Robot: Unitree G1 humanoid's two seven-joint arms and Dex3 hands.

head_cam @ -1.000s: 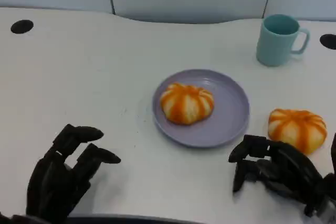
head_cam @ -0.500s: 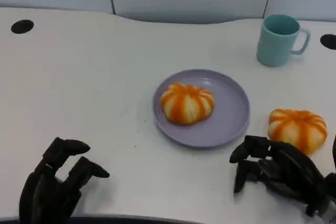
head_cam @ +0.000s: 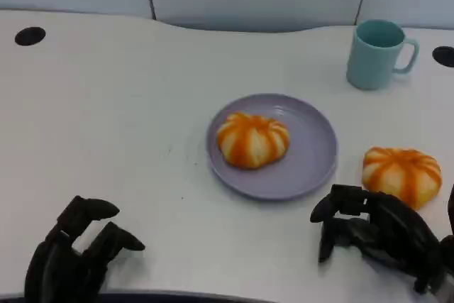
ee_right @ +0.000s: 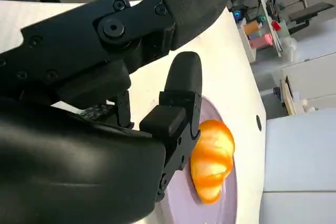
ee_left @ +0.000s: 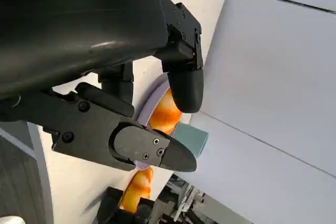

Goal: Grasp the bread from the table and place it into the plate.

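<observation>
One bread sits on the purple plate in the middle of the counter. Another bread lies on the counter by the right edge, just beside the plate. The right robot hand is near it, fingers curled, holding nothing. The left robot hand is at the front edge, fingers apart, holding nothing. A blue cup stands near the back right corner.

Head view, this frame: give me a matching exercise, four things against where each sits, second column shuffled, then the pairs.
Things:
1. bread on plate
2. second bread
3. mug
4. left hand

Places:
A. far right of the table
B. near left edge
C. on the table, right of the purple plate
D. centre, inside the plate

Pairs: 1-D, 2-C, 3-A, 4-B
</observation>
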